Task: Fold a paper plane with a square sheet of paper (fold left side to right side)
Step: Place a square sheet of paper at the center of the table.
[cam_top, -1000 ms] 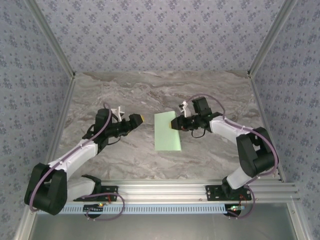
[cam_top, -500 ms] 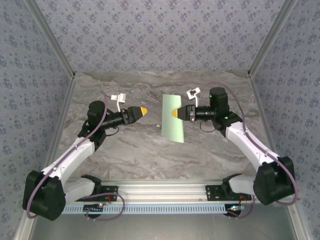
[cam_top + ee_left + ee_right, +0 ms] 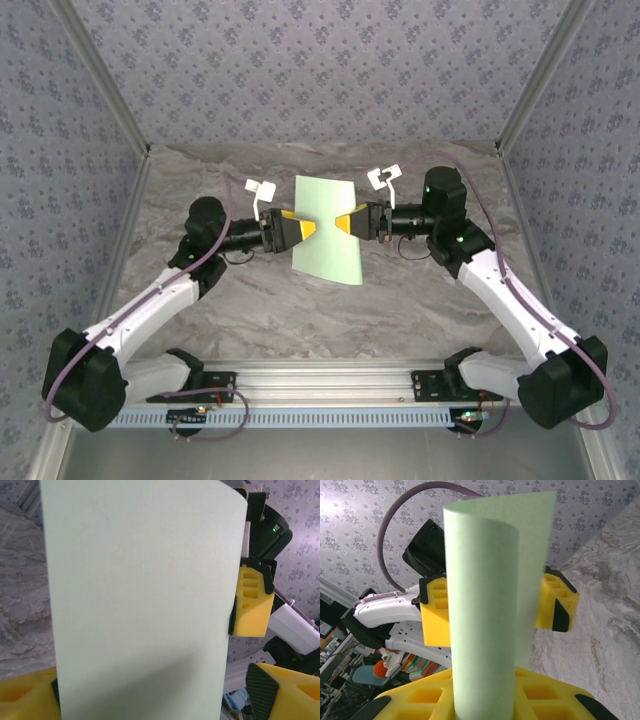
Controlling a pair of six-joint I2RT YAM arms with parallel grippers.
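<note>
Sheet position: the square sheet of paper (image 3: pixel 328 230) hung upright in the air over the middle of the bench (image 3: pixel 300 315), somewhat nearer the far edge than the near one, and lay nowhere on the marble.

Sheet shape: in the right wrist view the pale green paper (image 3: pixel 480 610) bent over on itself in a loose curve, with one panel in front and another behind. No sharp crease showed, and whether its lowest edge brushed the bench could not be told.

Right pincer: the right pincer (image 3: pixel 343 222) was pinching the sheet at its right-hand edge, pads pressed together on the paper. It probably carried the sheet alone, so that the other side stayed free to be taken.

Left pincer: the left pincer (image 3: pixel 305 229) reached in from the opposite side with its jaws spread. Its yellow fingers (image 3: pixel 434 611) stood on either side of the paper without clamping it, and it looked poised to close on the left edge.

Left wrist view: the sheet (image 3: pixel 140 600) stood right against the lens, with a yellow finger (image 3: pixel 252 605) of the right pincer at its far edge.

Step in hand: probably a shared grip in the air, so the left side could be brought across to the right.

Risk: thin paper held at one edge may twist or slip, leaving the edges misaligned.
</note>
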